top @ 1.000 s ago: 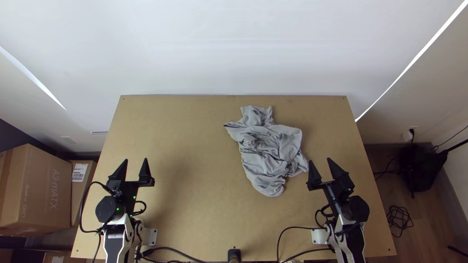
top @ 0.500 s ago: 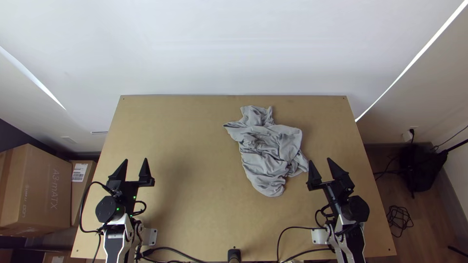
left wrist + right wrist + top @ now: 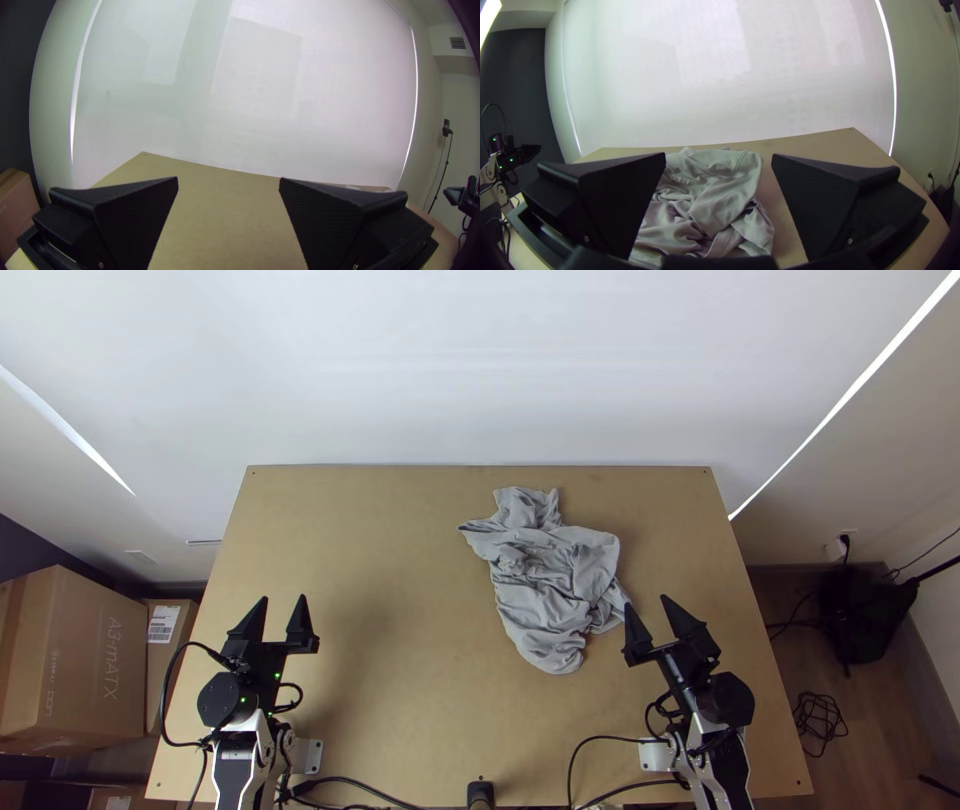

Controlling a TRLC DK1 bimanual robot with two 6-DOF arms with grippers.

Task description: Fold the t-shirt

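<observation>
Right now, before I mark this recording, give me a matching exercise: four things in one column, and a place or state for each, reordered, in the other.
Things:
1. t-shirt
2. left gripper
3. right gripper
4. large cardboard box

Places and states:
A. open, near the grey cloth's edge in the top view
B. off the table, past its left edge in the top view
C. bunched and wrinkled
D. open, well away from the grey cloth

Right pairs: 1-C, 2-D, 3-A, 4-B
</observation>
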